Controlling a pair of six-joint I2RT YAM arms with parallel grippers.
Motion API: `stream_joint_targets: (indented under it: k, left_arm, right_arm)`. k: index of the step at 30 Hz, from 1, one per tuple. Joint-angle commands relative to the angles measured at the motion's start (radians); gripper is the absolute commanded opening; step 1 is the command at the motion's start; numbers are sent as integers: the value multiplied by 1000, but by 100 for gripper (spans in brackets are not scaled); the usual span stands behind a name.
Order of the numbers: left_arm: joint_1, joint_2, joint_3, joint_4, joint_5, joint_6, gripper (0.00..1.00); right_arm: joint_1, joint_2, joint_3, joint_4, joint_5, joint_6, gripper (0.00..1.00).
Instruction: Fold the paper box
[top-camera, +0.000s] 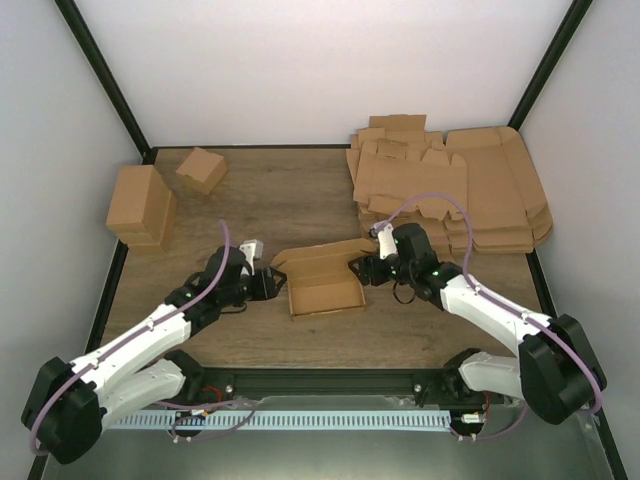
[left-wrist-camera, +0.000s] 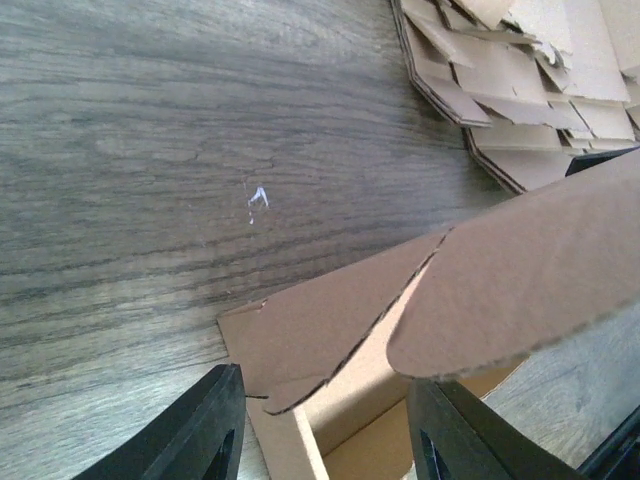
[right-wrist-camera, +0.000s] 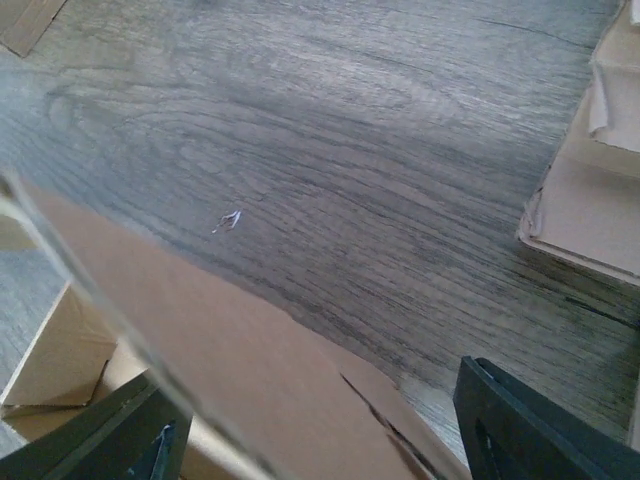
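One paper box (top-camera: 325, 290), centred on the table (top-camera: 290, 200), long axis 9 to 3 o'clock, opening upward.
Its lid flap is found at 12 o'clock; the ends are straddled by parted jaws, left gripper (top-camera: 272, 285) at 9, right gripper (top-camera: 360, 268) at 3.

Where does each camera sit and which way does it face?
Top external: above and behind the bases, looking down on the table; both arms, left gripper and right gripper flanking the paper box.
Left wrist: low, facing over the box toward the flat cardboard stack; its fingers show.
Right wrist: low, facing over a box flap across bare wood; its fingers show.
Shared: both wrist views catch the white mark.
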Motion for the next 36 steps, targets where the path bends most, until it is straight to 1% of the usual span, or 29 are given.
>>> stream_joint_targets:
  k: [1,5,12,15,16,18,20,23,26,28,30,32,34,36]
  left_arm:
    - [-12,34,45,22,38,5,46]
    - [-25,48,46,30,48,0,46]
    - [-66,78,62,17,62,-29,46]
    - [-89,85,82,-10,41,-39,46]
    - [-92,87,88,-20,31,-44,45]
    - [-98,92,100,-37,22,-47,39]
    - [-101,101,110,-52,18,-47,37]
    - [-105,117,119,-73,1,-46,36]
    - [-106,120,128,-120,-52,-46,36]
    - [-106,115,128,-141,-82,-39,33]
    - [-105,113,126,-152,-100,-39,31]
    - [-107,114,123,-154,-110,-39,29]
    - [-109,117,127,-162,-119,-35,30]
    - [-111,121,138,-176,-136,-25,33]
  right_arm:
    - [-8,-13,50,-10,-45,-19,73]
    - [0,-25,37,-25,-58,-2,68]
    - [62,-88,-3,-38,-40,62,65]
    - [86,-101,-14,-42,-30,81,63]
    - [91,-100,-16,-42,-31,86,61]
    - [106,-97,-15,-47,-23,95,58]
    - [116,-91,-8,-54,-10,101,55]
    - [122,-77,7,-79,33,110,50]
    - [122,-65,18,-110,95,127,42]
    - [123,-62,23,-121,114,136,36]
    - [125,-63,24,-125,123,152,32]
    - [135,-65,29,-130,141,161,31]
    - [146,-64,37,-141,166,165,33]
    - [151,-64,50,-157,182,161,36]
